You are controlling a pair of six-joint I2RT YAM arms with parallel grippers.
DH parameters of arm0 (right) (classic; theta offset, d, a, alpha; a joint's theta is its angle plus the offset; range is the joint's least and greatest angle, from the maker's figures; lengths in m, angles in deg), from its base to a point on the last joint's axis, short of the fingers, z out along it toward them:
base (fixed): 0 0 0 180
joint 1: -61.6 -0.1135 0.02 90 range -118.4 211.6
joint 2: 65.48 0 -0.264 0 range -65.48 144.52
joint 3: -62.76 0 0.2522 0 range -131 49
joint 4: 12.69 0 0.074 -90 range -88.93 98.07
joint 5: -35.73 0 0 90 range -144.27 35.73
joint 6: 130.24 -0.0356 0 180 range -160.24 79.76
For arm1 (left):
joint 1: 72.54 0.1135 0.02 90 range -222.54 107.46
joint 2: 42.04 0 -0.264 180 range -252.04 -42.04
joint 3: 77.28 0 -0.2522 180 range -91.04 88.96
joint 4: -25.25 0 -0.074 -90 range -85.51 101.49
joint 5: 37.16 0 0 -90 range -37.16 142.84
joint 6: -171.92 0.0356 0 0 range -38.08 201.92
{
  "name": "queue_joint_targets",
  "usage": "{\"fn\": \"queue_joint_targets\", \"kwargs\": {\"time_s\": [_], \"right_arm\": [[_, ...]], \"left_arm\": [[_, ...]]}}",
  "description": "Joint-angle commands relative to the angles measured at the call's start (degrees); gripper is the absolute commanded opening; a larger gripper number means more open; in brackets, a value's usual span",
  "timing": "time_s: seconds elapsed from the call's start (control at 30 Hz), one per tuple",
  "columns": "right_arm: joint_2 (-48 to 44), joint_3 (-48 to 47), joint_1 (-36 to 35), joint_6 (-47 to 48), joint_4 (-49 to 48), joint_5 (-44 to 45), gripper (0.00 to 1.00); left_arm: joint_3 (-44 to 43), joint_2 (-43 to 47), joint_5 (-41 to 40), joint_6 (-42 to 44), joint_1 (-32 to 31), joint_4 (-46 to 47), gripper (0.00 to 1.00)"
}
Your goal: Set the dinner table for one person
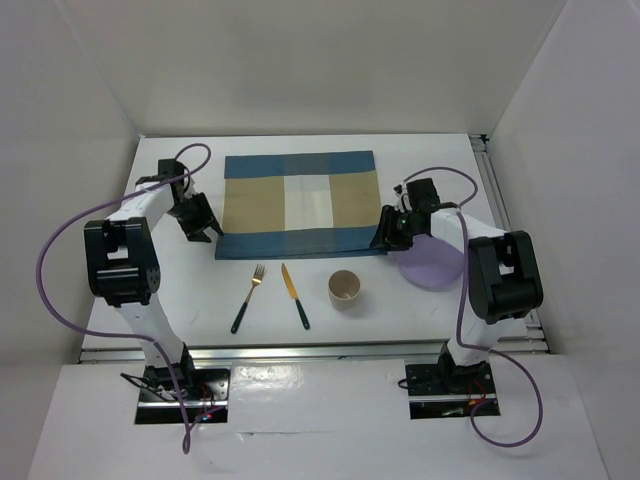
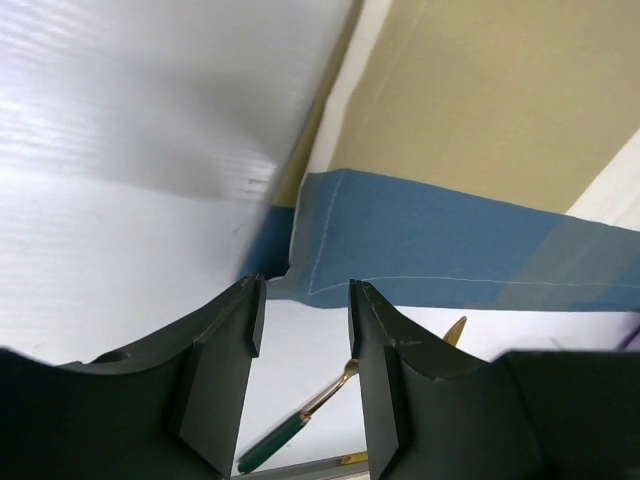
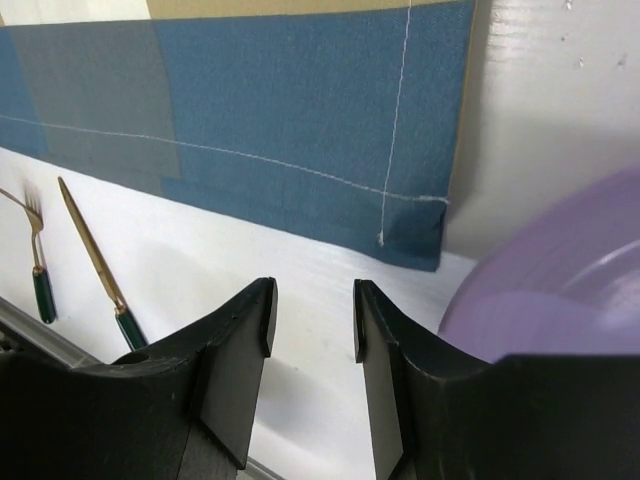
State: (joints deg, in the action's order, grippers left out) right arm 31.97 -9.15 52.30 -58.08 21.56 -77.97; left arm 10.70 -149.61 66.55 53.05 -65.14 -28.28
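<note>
Dinner table [image 1: 180, 290] w/ 1 ea: placemat [image 1: 300, 205], fork [image 1: 248, 298], knife [image 1: 295, 297], cup [image 1: 344, 289], plate [image 1: 430, 268].

White left arm [image 1: 150, 320] and right arm [image 1: 470, 340], blocky black joints [image 1: 122, 262], looping purple cables [image 1: 40, 270], matte black left claw [image 2: 307, 290] and right claw [image 3: 314, 290]

placemat [image 1: 299, 204] lies toward the back of the dinner table [image 1: 200, 300], with fork [image 1: 248, 298], knife [image 1: 295, 296] and cup [image 1: 344, 289] in a row left to right just in front of it, and plate [image 1: 430, 272] off its near right corner, right of the cup
</note>
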Motion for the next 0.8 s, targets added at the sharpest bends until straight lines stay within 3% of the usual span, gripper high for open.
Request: {"fn": "queue_joint_targets", "kwargs": {"time_s": [0.0,0.2,0.3,0.37,0.47,0.53,0.67,0.73,0.77], "right_arm": [[-4.5,-2.5,-0.6,1.3,2.9,1.9,0.48],[-5.8,-5.7,-0.6,1.3,5.2,3.0,0.39],[-6.5,-7.1,-0.6,0.0,5.2,4.8,0.35],[-7.0,-7.2,-0.6,-1.0,4.7,5.5,0.32],[-2.3,-9.8,-0.6,-2.6,4.6,5.5,0.32],[0.6,-12.0,-1.2,-3.2,4.6,5.5,0.26],[7.9,-14.6,-1.9,-4.5,4.0,5.5,0.13],[9.8,-15.6,-2.5,-4.5,4.0,6.0,0.12],[11.3,-15.6,-3.0,-5.0,4.0,6.0,0.1]], "left_arm": [[0.3,4.2,-3.3,-0.8,0.7,-2.0,0.55],[1.2,3.1,-5.4,-0.2,0.7,-1.5,0.56],[1.2,3.6,-7.6,-0.2,0.1,-1.5,0.64],[0.6,3.1,-9.0,-0.2,-0.7,-2.0,0.64],[-1.1,4.6,-11.1,-0.8,-3.4,-1.5,0.56],[-4.1,4.6,-11.9,-0.8,-5.5,-1.5,0.53],[-10.9,-2.2,-10.6,-0.8,-8.7,-4.1,0.41],[-12.0,-6.4,-9.8,-1.5,-9.2,-4.1,0.32],[-12.5,-7.6,-9.2,-1.5,-9.2,-4.1,0.32]]}}
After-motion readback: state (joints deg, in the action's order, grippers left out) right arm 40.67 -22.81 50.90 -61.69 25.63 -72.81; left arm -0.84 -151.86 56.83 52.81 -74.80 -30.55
